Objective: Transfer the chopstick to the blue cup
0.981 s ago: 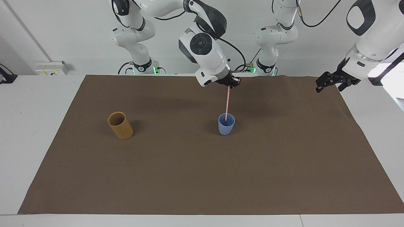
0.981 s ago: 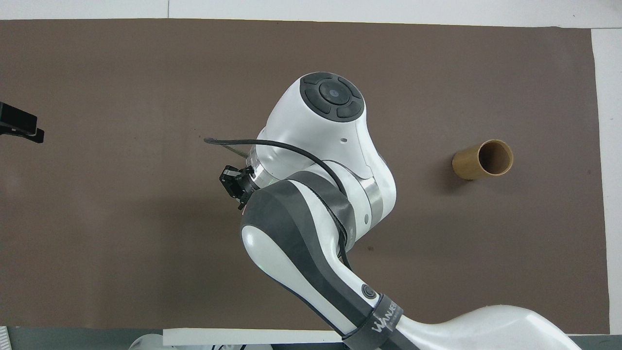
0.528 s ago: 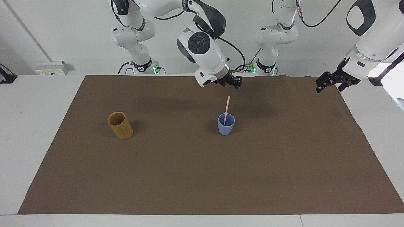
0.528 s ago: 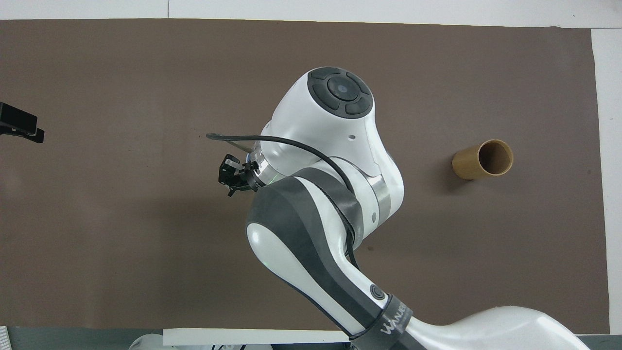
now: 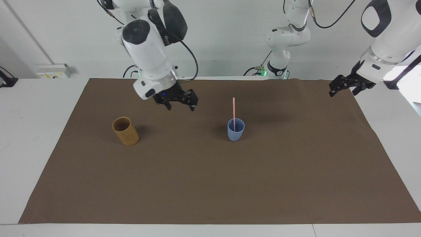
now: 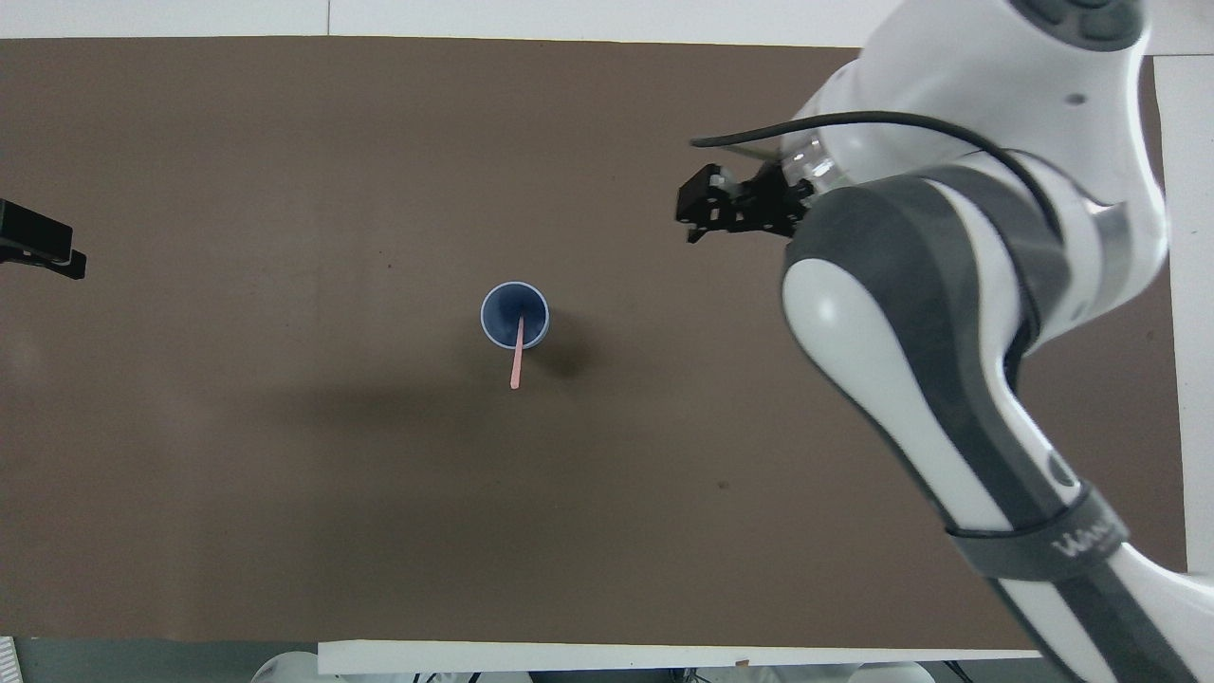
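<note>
The chopstick stands in the blue cup, leaning toward six o'clock; the right end effector hangs wide open, empty, the left end effector likewise.

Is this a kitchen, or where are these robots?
Probably a robot lab, not a kitchen: white robot arms stand at a plain table under a brown mat, with only a blue cup, chopstick and tan cup.
</note>
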Robot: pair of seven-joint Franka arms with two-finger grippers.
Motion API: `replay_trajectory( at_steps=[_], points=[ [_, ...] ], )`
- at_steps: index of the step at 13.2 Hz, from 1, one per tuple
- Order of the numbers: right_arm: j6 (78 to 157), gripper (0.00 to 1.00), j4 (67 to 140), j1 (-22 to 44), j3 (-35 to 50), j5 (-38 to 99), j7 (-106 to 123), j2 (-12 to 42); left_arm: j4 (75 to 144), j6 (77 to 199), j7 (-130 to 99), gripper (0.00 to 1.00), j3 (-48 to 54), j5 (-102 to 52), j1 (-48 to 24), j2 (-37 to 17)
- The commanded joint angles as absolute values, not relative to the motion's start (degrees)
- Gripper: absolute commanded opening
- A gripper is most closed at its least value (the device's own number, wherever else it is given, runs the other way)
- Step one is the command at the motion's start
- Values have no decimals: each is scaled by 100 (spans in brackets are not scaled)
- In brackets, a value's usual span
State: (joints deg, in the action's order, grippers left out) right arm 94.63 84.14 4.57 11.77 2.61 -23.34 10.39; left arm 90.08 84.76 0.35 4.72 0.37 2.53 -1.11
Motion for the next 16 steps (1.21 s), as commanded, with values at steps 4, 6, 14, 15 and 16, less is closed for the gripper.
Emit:
replay_trajectory(
  at_steps=[4,6,14,15,16],
  points=[
    [8195,100,8351,-674,1126,-316,-963,72,9044,8517,53,100,466,88,264,-79],
    [7745,100,8367,-1044,941,-325,-84,-114,9044,8517,53,100,466,88,255,-79],
    [7471,100,8420,-293,144,-659,431,-237,9044,8517,53,100,466,88,264,-79],
    [7471,100,8420,-194,-7,-616,422,-229,9044,8517,53,100,466,88,264,-79],
    [7471,100,8429,-193,-35,-589,422,-220,9044,8517,53,100,466,88,255,-79]
  ],
)
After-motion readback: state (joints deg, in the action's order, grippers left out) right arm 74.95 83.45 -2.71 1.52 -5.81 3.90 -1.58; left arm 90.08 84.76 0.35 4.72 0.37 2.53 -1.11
